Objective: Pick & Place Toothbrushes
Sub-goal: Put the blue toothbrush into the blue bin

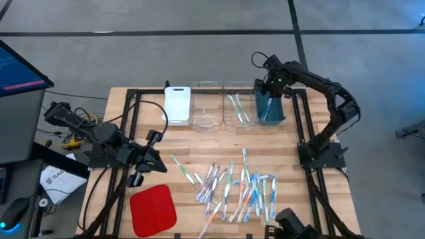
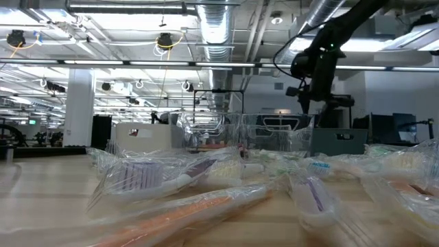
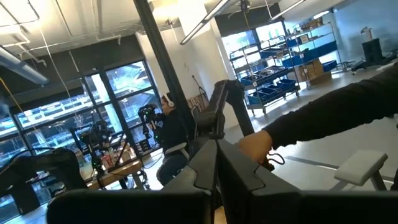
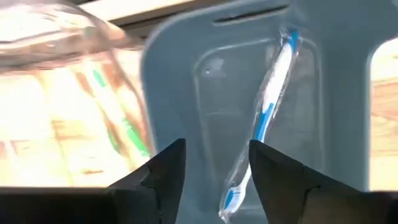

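Wooden table (image 1: 199,139) carries scattered toothbrushes (image 1: 242,189), while the right gripper (image 4: 216,163), fingers apart, hangs over the blue bin (image 1: 271,109) holding a blue brush (image 4: 264,121); left gripper (image 1: 159,164) rests closed.

Both arms are dark, basically matte black, built from chunky jointed segments bolted to black frame rails along the table's sides. The right arm (image 1: 319,89) has a small green light glowing near its wrist, and a thin black cable loops off the top of it. The left arm (image 1: 99,136) looks blockier, with loose black cables trailing around its base. The right gripper (image 4: 214,177) has two plain black wedge-shaped fingers with flat angled faces.
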Motion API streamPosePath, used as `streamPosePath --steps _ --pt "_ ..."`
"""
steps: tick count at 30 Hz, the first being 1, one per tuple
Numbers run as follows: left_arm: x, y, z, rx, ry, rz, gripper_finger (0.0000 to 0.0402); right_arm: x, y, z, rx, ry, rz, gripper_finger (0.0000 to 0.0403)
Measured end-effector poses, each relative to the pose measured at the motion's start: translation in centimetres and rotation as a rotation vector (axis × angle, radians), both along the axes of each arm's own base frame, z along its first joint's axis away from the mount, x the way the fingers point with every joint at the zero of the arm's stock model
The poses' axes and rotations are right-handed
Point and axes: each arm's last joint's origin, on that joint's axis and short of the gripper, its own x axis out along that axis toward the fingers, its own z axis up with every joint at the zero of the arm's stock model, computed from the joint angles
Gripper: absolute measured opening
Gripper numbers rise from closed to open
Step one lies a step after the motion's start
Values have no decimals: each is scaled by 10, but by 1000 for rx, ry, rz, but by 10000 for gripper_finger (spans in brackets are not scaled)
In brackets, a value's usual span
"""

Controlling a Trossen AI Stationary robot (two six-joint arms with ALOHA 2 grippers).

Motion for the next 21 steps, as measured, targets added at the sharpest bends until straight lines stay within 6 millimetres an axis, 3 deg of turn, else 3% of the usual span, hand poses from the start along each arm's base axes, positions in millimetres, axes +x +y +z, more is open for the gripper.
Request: streamPosePath --steps 9,17,21 --pt "0 0 0 0 0 0 8 19 11 48 -36 11 185 164" --pt "0 0 0 0 0 0 8 42 45 72 -14 49 388 146" --pt "0 0 0 0 0 0 8 56 74 79 -13 53 493 138"
